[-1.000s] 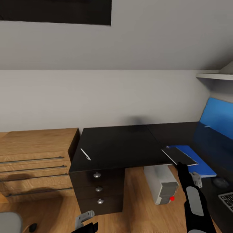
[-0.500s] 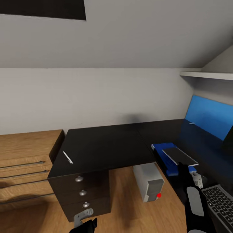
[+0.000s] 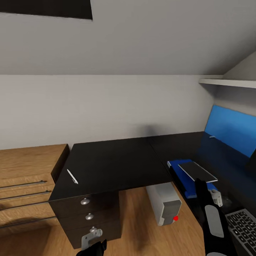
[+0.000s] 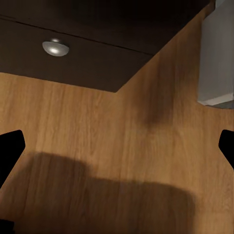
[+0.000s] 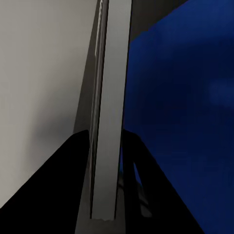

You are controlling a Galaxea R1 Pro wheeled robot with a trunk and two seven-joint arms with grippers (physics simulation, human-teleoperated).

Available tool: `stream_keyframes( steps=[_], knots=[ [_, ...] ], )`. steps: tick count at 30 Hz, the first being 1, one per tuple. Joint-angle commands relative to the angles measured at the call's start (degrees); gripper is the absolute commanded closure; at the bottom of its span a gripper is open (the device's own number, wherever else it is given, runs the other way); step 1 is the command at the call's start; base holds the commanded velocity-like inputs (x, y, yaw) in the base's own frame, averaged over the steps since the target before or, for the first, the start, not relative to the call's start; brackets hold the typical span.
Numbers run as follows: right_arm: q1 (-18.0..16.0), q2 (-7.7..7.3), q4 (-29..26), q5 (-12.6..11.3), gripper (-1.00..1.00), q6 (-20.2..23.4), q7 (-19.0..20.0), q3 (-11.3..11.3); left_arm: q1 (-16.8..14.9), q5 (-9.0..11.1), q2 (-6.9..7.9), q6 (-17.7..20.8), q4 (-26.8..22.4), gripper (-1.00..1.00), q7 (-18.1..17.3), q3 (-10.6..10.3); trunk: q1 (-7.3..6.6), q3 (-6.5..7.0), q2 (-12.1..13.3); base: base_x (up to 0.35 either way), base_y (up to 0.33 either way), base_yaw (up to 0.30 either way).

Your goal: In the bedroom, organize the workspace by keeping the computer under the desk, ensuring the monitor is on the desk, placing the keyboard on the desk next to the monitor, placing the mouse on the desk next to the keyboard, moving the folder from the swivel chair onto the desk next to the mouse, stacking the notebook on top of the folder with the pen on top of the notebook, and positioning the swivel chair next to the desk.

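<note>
Across the corner of the room runs the desk (image 3: 117, 160), its black top carrying most of what the task names, and beneath it on the wood floor (image 3: 142, 227) stands the computer (image 3: 164, 207), so that part reads as done. At the right end the monitor (image 3: 231, 129) shows only a dark edge on the desk, also in place as far as can be seen. Near the lower right corner a piece of the keyboard (image 3: 243, 224) lies on the desk near the monitor; the mouse cannot be made out. Just beyond the right arm the folder (image 3: 177, 169) lies flat on the desk, so it is off the chair already. Over it sits the notebook (image 3: 197, 171), a grey slab gripped at its near edge by the right end effector (image 3: 202, 185), whose jaws are closed on it; whether it rests on the folder or hangs just above I cannot tell, so the stacking is best judged as in hand. Well apart, near the desk's left edge, lies the pen (image 3: 72, 176), untouched and left to be fetched. Low by the drawers, the left end effector (image 4: 117, 141) is spread wide and holds nothing. Moving the chair beside the desk remains to be checked.
</note>
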Motion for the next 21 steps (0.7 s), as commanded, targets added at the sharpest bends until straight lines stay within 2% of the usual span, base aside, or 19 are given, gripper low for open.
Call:
stream_keyframes(
  steps=[1,21],
  knots=[
    [-0.1,0.07,-0.1,-0.5,1.0,0.4,0.0,-0.2,0.0,0.6,0.01,0.1,-0.1,-1.0,0.5,-0.1,0.02,-0.05,0.0,0.078,0.061,0.0],
    [-0.1,0.09,-0.1,-0.4,1.0,0.4,0.0,-0.2,0.0,0.6,-0.02,0.1,0.3,-1.0,0.5,-0.1,0.02,-0.05,0.0,0.052,0.052,0.0]
  ],
)
